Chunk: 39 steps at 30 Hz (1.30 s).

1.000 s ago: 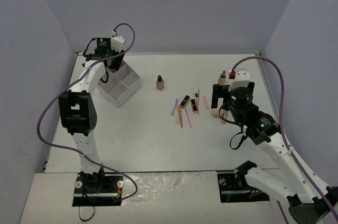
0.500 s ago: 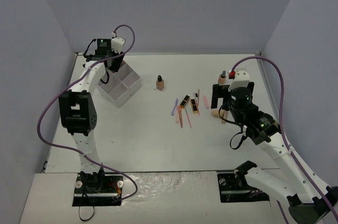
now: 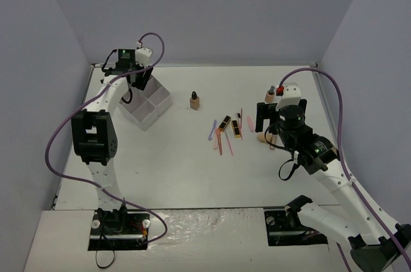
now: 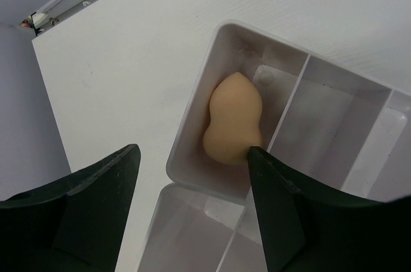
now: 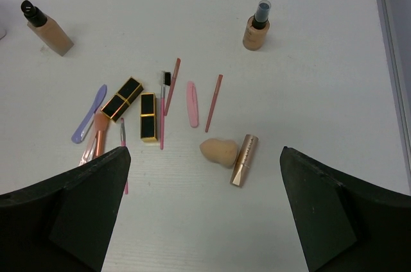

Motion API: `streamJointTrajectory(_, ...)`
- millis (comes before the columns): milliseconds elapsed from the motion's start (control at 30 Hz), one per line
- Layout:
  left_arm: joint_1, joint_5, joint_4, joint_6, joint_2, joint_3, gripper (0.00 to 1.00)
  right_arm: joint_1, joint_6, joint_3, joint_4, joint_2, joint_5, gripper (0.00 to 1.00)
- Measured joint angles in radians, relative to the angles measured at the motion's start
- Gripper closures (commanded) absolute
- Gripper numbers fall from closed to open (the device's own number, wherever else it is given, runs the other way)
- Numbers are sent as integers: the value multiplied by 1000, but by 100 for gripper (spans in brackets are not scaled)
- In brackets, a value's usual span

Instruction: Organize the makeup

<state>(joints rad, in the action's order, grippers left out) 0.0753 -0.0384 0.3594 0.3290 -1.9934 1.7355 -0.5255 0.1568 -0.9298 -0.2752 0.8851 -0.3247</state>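
A beige sponge (image 4: 232, 120) lies in a corner compartment of the white box (image 4: 191, 113). My left gripper (image 4: 191, 151) hangs just above it, open and holding nothing. Across the table my right gripper (image 5: 203, 150) is wide open over the loose makeup. Below it lie a second sponge (image 5: 219, 152) beside a gold tube (image 5: 243, 160), two black-gold lipsticks (image 5: 121, 99) (image 5: 148, 115), and several thin pink, red and purple sticks (image 5: 192, 103). A square tan bottle (image 5: 49, 30) and a round tan bottle (image 5: 257, 27) stand farther back.
The white box (image 3: 149, 106) stands at the back left, near the left wall. The square bottle (image 3: 194, 100) stands alone mid-table. The round bottle (image 3: 270, 94) is just behind my right gripper (image 3: 268, 120). The table's raised right edge (image 5: 382, 2) runs close by.
My left gripper has opened wider and sunk a little over the box, with the sponge left lying in its compartment. The right arm has barely moved.
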Motion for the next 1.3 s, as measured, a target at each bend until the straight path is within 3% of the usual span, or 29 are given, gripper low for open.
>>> streamJointTrajectory(600, 0, -22, -4, -14, 37, 41, 32, 0, 3, 0, -1, 4, -5, 0)
streamJointTrajectory(800, 0, -13, 11, -139, 167, -15, 21, 10, 111, -15, -82, 101, -101, 1)
streamJointTrajectory(1000, 0, -12, 27, -271, 426, -68, 10, 93, 241, 0, -152, 253, -62, 13)
streamJointTrajectory(1300, 0, -35, 102, -394, 721, -275, 7, 168, 368, 32, -129, 405, 14, 49)
